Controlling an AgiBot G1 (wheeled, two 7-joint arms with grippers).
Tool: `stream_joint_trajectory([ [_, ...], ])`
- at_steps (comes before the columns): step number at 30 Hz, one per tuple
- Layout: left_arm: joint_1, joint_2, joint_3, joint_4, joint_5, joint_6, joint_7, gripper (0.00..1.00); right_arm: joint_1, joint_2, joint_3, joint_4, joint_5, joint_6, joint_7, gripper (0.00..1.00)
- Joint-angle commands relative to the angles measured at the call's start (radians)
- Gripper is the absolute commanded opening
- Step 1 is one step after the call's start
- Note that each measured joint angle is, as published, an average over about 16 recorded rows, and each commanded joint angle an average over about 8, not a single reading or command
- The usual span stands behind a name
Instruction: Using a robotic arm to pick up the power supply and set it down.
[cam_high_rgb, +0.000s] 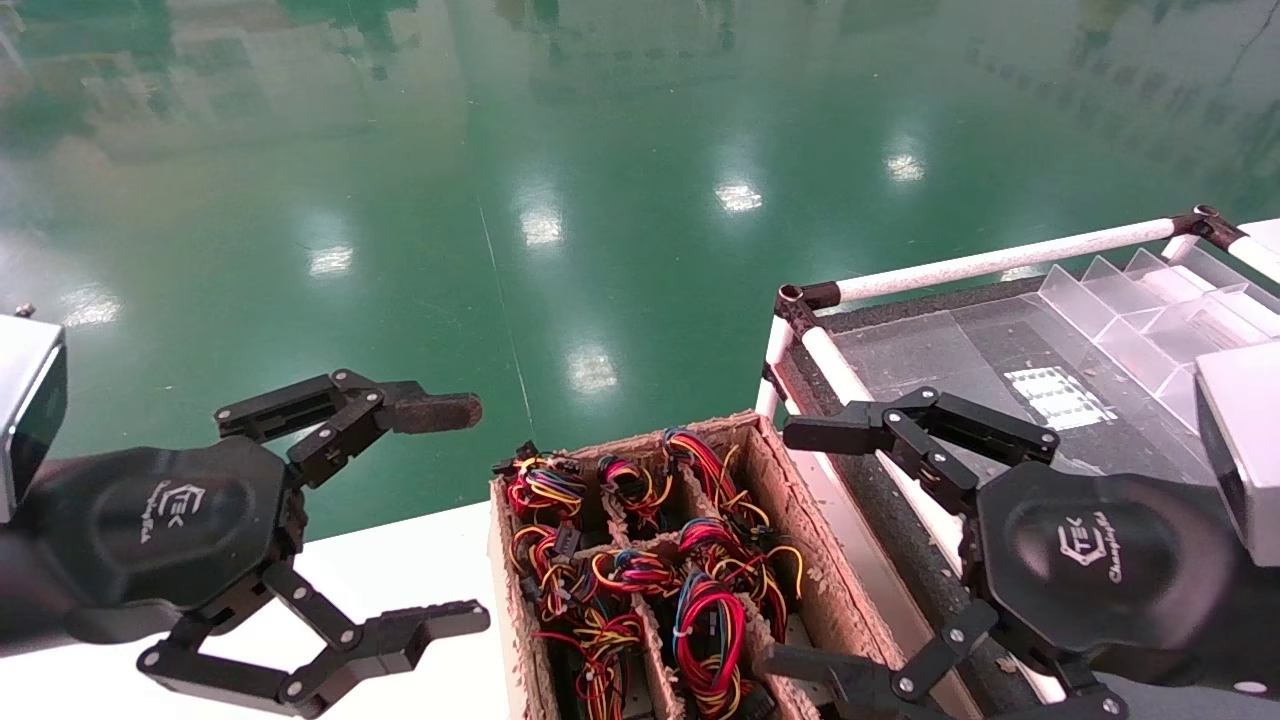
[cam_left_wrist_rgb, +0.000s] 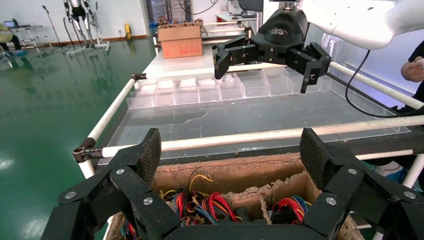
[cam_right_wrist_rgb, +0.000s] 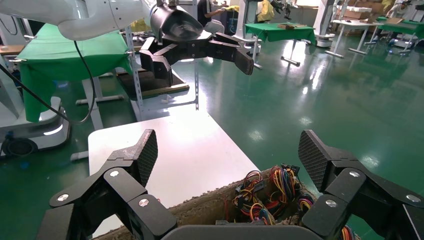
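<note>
An open cardboard carton (cam_high_rgb: 782, 500) with dividers holds several tied bundles of red, yellow and black wires (cam_high_rgb: 708, 630). The power supply is hidden; only wires show above the dividers. My right gripper (cam_high_rgb: 795, 550), on the robotic arm, hangs open beside the carton's right wall, holding nothing. In the right wrist view the right gripper (cam_right_wrist_rgb: 230, 150) frames the carton's edge (cam_right_wrist_rgb: 200, 205) and the wires (cam_right_wrist_rgb: 280, 185). My left gripper (cam_high_rgb: 445, 515), with a worn brownish pad, stands open left of the carton. In the left wrist view the left gripper (cam_left_wrist_rgb: 231, 150) spans the carton (cam_left_wrist_rgb: 225, 172).
A rack of white tubes (cam_high_rgb: 1000, 262) stands right of the carton, with a clear sheet (cam_high_rgb: 930, 340) and a clear divided tray (cam_high_rgb: 1140, 310) on it. The carton rests on a white table (cam_high_rgb: 400, 570). Green floor lies beyond. Another cardboard box (cam_left_wrist_rgb: 180, 40) sits far off.
</note>
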Motion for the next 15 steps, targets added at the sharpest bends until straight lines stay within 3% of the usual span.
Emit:
stream_joint_trajectory([
  [1, 0.0, 0.0, 0.0, 0.0, 0.0, 0.0, 0.0, 1.0, 0.0, 0.0, 0.0, 0.0, 0.0, 0.0, 0.0, 1.0],
  [4, 0.0, 0.0, 0.0, 0.0, 0.0, 0.0, 0.0, 0.69, 0.0, 0.0, 0.0, 0.0, 0.0, 0.0, 0.0, 1.0],
  [9, 0.0, 0.0, 0.0, 0.0, 0.0, 0.0, 0.0, 0.07, 0.0, 0.0, 0.0, 0.0, 0.0, 0.0, 0.0, 1.0],
  [10, 0.0, 0.0, 0.0, 0.0, 0.0, 0.0, 0.0, 0.0, 0.0, 0.0, 0.0, 0.0, 0.0, 0.0, 0.0, 1.0],
  [15, 0.0, 0.0, 0.0, 0.0, 0.0, 0.0, 0.0, 0.0, 0.0, 0.0, 0.0, 0.0, 0.0, 0.0, 0.0, 1.0],
])
